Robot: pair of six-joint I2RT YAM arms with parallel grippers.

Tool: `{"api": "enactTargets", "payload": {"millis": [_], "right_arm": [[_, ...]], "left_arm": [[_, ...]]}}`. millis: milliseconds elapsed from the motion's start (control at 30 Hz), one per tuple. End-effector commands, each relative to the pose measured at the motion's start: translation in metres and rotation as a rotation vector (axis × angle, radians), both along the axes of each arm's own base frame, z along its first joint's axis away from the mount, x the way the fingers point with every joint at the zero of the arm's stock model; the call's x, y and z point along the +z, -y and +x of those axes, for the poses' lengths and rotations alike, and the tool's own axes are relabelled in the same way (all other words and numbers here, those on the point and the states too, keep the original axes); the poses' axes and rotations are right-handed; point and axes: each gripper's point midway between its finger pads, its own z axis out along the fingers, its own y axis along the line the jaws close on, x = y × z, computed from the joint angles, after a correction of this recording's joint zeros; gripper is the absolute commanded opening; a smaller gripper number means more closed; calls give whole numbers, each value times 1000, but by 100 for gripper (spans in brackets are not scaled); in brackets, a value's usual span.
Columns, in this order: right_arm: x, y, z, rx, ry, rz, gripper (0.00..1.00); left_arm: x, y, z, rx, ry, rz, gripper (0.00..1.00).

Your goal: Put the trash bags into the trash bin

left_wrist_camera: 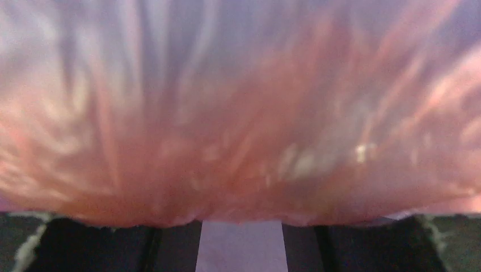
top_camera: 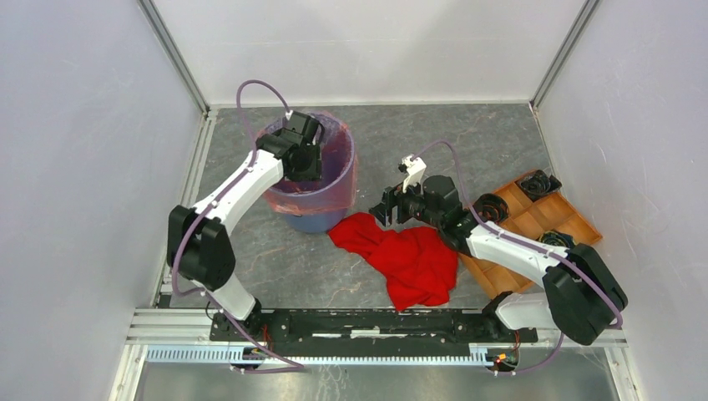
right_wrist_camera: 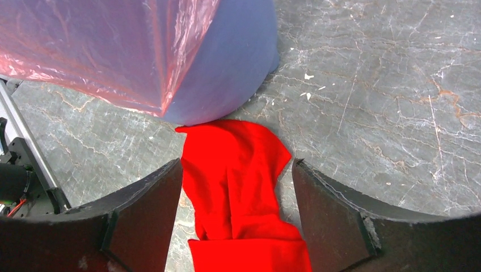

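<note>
Jaws of the right gripper (right_wrist_camera: 237, 164) stand released above the red cloth (right_wrist_camera: 238, 187). Left gripper (top_camera: 305, 163) is down inside the trash bin (top_camera: 316, 219); its grasp cannot be determined. The trash bags (top_camera: 341, 159) line the bin, film draped over the rim. Judged step: seating the film. Next move calls for pressing it deeper without tearing.
</note>
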Motion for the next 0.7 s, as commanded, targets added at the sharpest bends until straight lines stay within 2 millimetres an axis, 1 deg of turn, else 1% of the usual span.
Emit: {"api": "enactTargets", "payload": {"millis": [0, 100, 200, 400, 533, 667], "right_arm": [[14, 2, 0, -2, 51, 23, 77], [14, 3, -1, -4, 55, 22, 78], [12, 4, -2, -2, 51, 20, 77], [6, 3, -6, 10, 39, 28, 78], [5, 2, -9, 20, 31, 34, 77], [5, 0, -10, 32, 25, 44, 78]], "left_arm": [[-24, -5, 16, 45, 26, 47, 56], [-36, 0, 18, 63, 44, 5, 54], [-49, -2, 19, 88, 40, 10, 49], [-75, -8, 20, 143, 39, 30, 45], [-94, -7, 22, 159, 5, 42, 44], [-108, -8, 20, 170, -10, 46, 44]]}}
